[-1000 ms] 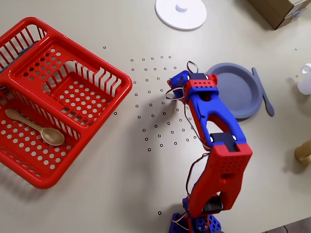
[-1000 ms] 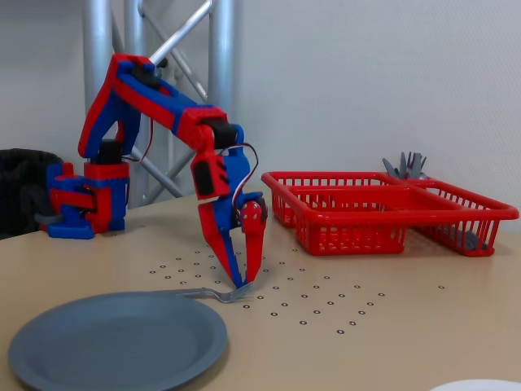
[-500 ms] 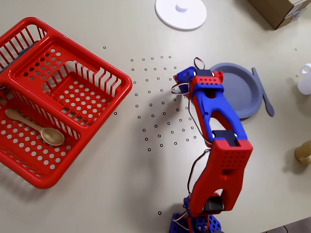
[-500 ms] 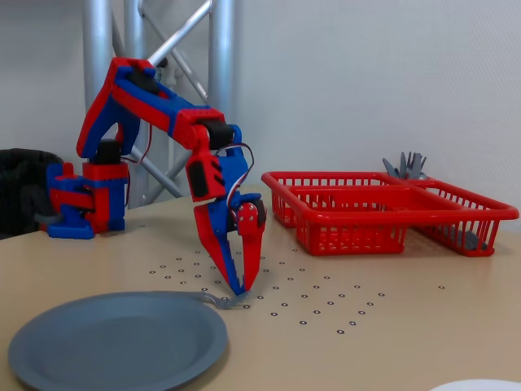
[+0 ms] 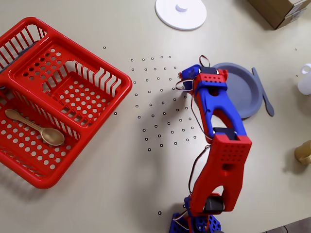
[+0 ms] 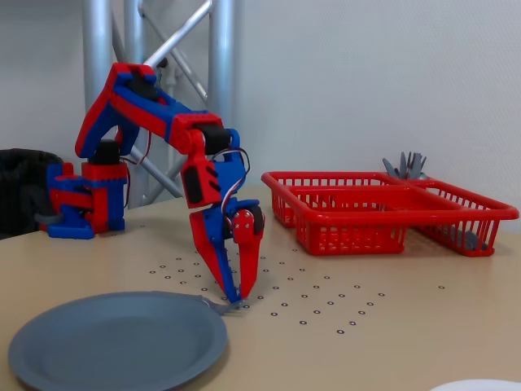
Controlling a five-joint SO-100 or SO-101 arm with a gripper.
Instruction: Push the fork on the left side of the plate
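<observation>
In the fixed view the gripper (image 6: 236,298) stands nearly upright with its tips on the table and its jaws brought together, nothing clamped between them. The fork (image 6: 213,305) lies flat at those tips, only a short grey piece of it showing, right against the rim of the plate (image 6: 114,342). From above, the fork is hidden under the arm (the gripper (image 5: 187,80) and wrist cover that spot), and the plate (image 5: 243,94) shows just beside the gripper, on the side away from the red basket (image 5: 58,97). The push therefore looks mostly done: the fork is touching or just short of the plate's edge. What seems left is perhaps a small nudge to square it alongside the rim, then lifting the gripper clear.
</observation>
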